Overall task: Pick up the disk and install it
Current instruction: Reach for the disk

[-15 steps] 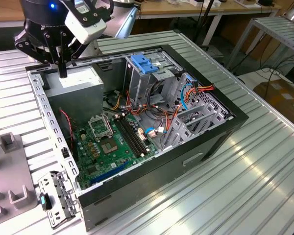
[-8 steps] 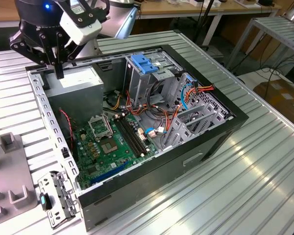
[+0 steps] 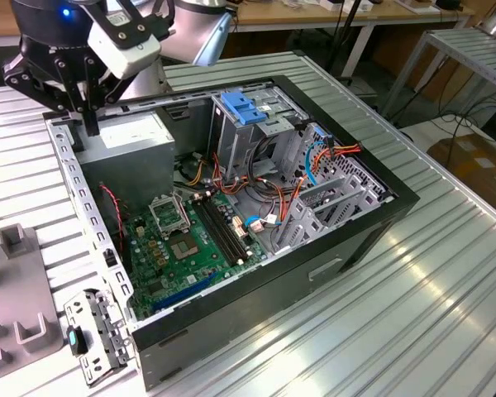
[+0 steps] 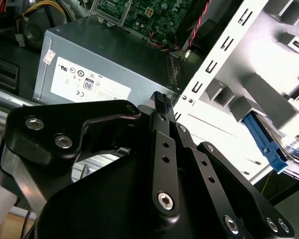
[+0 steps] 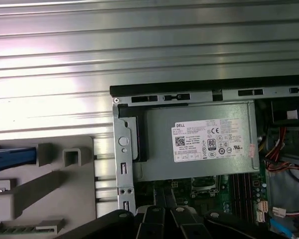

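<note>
Exterior view, gripper: the black linkage gripper (image 3: pixel 91 126) hangs over a corner of the open black tower computer case (image 3: pixel 360 244). Its fingers look pressed together on nothing, and the tip is near the case's perforated grey metal rail (image 3: pixel 73 178).

Exterior view, neighbours: the large grey power-supply box with a white sticker (image 3: pixel 136 147) lies just beside the tip. The green motherboard (image 3: pixel 178 240) and the blue plastic latch on the metal cage (image 3: pixel 241 107) sit further along the case. A grey plastic holder (image 3: pixel 21 285) rests outside the case on the ribbed aluminium table (image 3: pixel 455 273).

Second wrist view, disk: the disk (image 4: pixel 269 145), a rectangular hard drive in a blue plastic carrier bracket, rests in the holder beyond the rail, well apart from the gripper. One end of it shows at the frame's edge.

First wrist view, disk: the blue bracket (image 5: pixel 12 155) lies in the holder, across the rail from the power-supply box.

Step in hand: by my judgement, the reach for the disk. Nothing is lifted and nothing is installed.

Doing it well:
- Spread the fingers before descending.
- Cross the rail with height to spare.
- Centre over the drive and close squarely on the bracket's long sides, so it lifts level.
- Do not mistake the power-supply box for the target.
</note>
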Robot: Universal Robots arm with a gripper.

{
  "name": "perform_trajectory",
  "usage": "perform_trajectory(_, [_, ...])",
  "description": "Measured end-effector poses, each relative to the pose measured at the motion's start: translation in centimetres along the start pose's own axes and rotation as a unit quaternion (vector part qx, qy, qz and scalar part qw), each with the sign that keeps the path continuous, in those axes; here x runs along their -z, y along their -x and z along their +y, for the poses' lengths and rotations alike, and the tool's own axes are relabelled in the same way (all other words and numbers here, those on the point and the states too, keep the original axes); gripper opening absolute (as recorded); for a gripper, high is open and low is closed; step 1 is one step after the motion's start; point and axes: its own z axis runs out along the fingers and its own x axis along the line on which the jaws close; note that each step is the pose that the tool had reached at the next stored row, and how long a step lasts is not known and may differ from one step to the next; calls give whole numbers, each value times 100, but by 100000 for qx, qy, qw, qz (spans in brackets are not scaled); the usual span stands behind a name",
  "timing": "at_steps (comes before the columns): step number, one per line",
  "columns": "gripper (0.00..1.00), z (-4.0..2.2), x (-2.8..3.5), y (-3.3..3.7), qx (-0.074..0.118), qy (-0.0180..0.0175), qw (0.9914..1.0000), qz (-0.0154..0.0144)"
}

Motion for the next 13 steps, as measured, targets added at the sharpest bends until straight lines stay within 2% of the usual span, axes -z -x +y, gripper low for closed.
perform_trajectory(6, [11, -4, -4, -56, -2, -5, 100000, 1])
perform_trajectory(13, [11, -14, -11, -169, 1, 0, 100000, -1])
